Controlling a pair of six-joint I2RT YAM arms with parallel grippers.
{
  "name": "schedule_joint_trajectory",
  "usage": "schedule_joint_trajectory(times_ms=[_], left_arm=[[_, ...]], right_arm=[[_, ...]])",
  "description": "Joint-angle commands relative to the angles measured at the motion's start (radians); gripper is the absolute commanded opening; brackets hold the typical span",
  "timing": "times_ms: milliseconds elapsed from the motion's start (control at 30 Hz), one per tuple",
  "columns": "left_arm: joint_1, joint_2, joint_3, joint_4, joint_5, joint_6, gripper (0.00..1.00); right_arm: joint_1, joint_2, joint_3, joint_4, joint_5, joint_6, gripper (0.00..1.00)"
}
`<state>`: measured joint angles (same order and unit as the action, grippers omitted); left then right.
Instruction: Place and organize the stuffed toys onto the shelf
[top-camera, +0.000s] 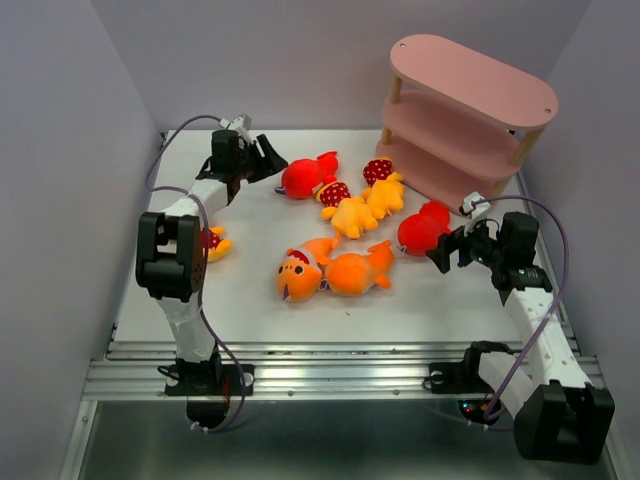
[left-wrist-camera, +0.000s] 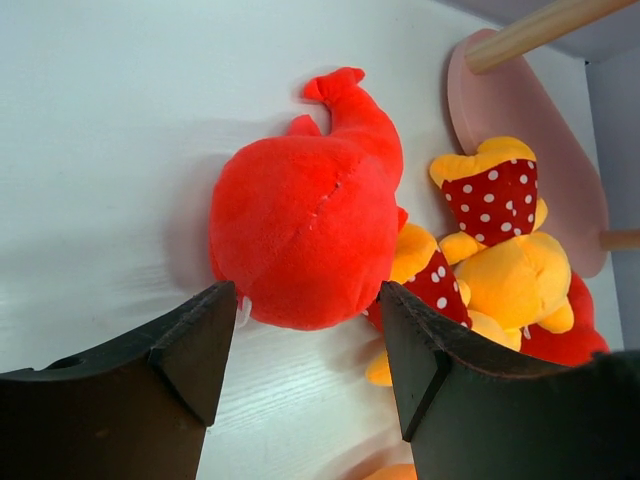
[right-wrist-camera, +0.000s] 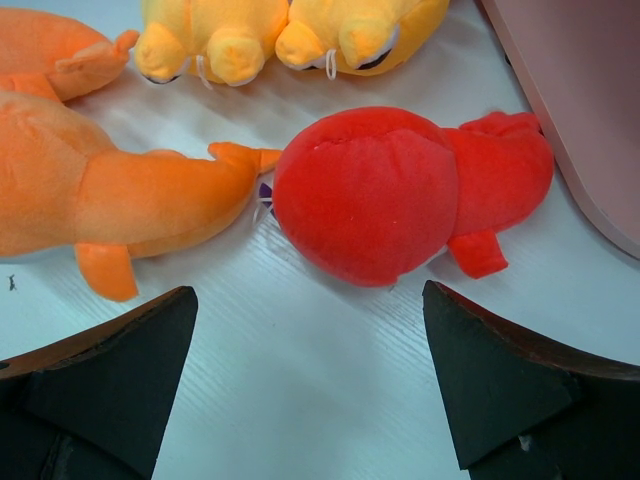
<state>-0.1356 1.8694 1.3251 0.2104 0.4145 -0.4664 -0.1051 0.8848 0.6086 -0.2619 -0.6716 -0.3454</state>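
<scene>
**Spotter:** Fingers, left side?

**Me:** My left gripper (left-wrist-camera: 305, 330) is part open, empty; a red shark (left-wrist-camera: 300, 235) lies just ahead of its tips, on the table (top-camera: 250, 320).

**Spotter:** Right?

**Me:** My right gripper (right-wrist-camera: 310, 330) is spread wider, gripping nothing; the other red shark (right-wrist-camera: 370, 195) lies before it, close beside the shelf (top-camera: 470, 80).

**Spotter:** Which step?

**Me:** The reach, I judge; the shelf boards look bare; every toy I see lies on the table.

**Spotter:** Next?

**Me:** Each arm should drop, close round its shark's body, then lift; on the right I'd mind the orange shark (right-wrist-camera: 120, 200), whose tail reaches the red one.
</scene>
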Motion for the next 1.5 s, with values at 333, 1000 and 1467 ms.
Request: schedule_joint_trajectory(times_ms=[333,1000,1467], left_arm=[[0.001,0.109,0.128,-0.072,0.155,0.08,0.67],[0.002,0.235,0.155,0.044,0.196,-0.061,0.48],[0.019,0.209,0.105,0.184,0.297,-0.155,0.0]], right_arm=[[-0.008,-0.004,0.039,0.009,0.007,-0.023,1.0],[-0.008,-0.003,0.037,0.007,0.014,-0.032,1.0],[-0.008,-0.003,0.036,0.007,0.021,-0.035,1.0]])
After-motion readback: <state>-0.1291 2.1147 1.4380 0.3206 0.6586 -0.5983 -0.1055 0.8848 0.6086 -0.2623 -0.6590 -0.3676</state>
